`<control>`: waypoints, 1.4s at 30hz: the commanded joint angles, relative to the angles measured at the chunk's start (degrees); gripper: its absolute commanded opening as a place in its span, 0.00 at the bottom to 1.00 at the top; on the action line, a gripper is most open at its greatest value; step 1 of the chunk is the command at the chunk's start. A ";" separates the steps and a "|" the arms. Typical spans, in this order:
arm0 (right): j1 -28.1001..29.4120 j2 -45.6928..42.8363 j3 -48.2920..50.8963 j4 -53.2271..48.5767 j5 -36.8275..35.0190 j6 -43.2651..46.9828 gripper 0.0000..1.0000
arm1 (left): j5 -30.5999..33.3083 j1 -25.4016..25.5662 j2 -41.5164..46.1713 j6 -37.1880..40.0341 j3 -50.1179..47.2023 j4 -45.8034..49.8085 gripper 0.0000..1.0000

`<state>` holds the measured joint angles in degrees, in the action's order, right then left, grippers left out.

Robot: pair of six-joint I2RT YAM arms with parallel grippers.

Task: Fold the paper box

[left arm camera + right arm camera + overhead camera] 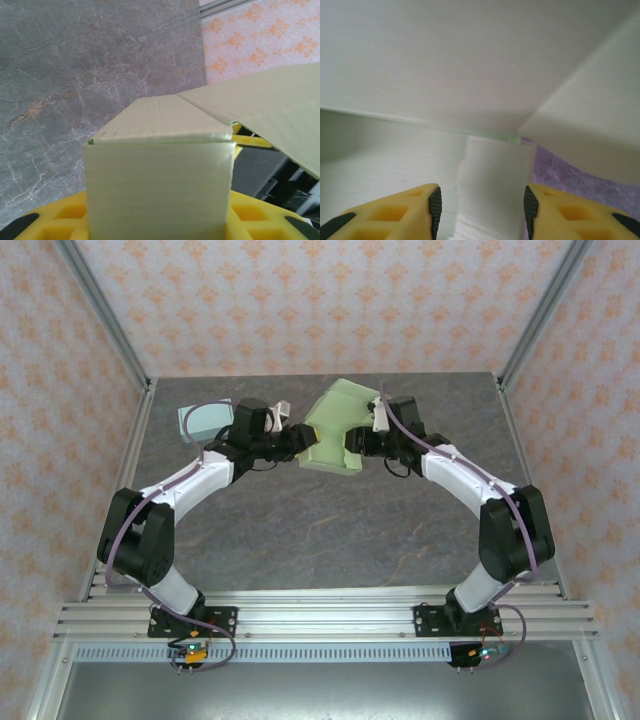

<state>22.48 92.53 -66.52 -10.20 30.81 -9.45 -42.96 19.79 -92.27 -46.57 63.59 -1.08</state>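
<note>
The paper box (335, 430) is being held up above the back of the grey desk (330, 530), pale green, with a broad flap raised at its far side, and the two arms are meeting it from opposite flanks. The left pincer (297, 440) is sitting right at the box's left side. In the left wrist view a flat green panel of the box is lying straight across its yellow fingers (55, 222) and covering the gap between them, and that pincer is standing part open, but I cannot tell whether it is gripping anything. Over on the box's right side, the right pincer (363, 443) is sitting tucked in under the raised flap. Its fingers (395, 215) are standing moderately apart. A narrow pale strip of the box is running up between the black pads, close against the right one, with a sliver of space showing beside the left one, so it is not looking clamped. Well off to the box's left, a pale blue flat piece (205, 420) is lying on the desk.
</note>
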 commanded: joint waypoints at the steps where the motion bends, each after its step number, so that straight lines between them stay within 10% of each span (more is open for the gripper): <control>1: 0.11 -0.85 -1.13 -4.79 -2.38 2.48 0.55 | 0.76 0.25 2.33 0.19 0.98 -1.05 0.35; 30: 2.26 5.06 -1.75 -0.44 -3.61 -0.82 0.26 | 0.62 3.31 2.47 -0.32 2.28 -3.26 0.34; 42: 8.99 8.26 0.47 1.93 -41.51 -4.61 0.13 | 0.40 5.08 1.63 -1.37 2.86 -4.11 0.34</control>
<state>31.31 98.41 -66.98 -9.21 5.37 -12.56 -38.04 23.03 -92.27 -47.27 64.40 -1.63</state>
